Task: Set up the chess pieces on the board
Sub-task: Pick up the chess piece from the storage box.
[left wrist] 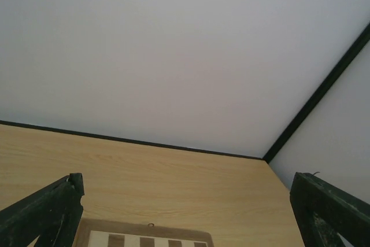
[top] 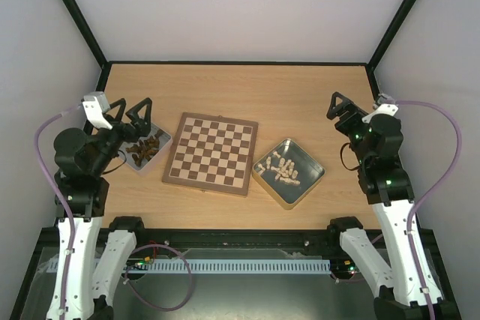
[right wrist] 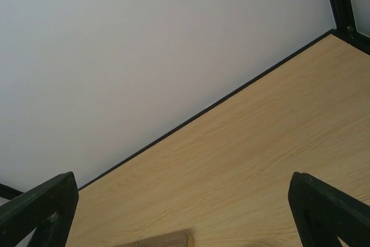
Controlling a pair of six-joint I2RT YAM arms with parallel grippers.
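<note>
Board: the board point(top: 211, 154) lay flat in the middle of the table point(top: 300, 95), all its squares bare.
Dark pieces: the dark pieces point(top: 142, 148) sat heaped in a small grey tray point(top: 166, 140) just left of the board.
Pale pieces: the pale pieces point(top: 283, 168) lay jumbled in a gold tin point(top: 309, 157) just right of it.
Left pincer: the left pincer point(top: 130, 113) hung above the tray, spread wide, holding nothing.
Right pincer: the right pincer point(top: 342, 108) stood well apart from the tin, also spread wide and empty.
Risk, picking: the pieces lay touching and on their sides, so a closing pincer would likely catch two at once or flick neighbours out.
Risk, container: the tray and tin looked light; a low approach could shove either against the board.
Risk, placing: small turned pieces might topple or roll across squares if let go tilted.
Risk, arms: both reaching for the board together could collide.
</note>
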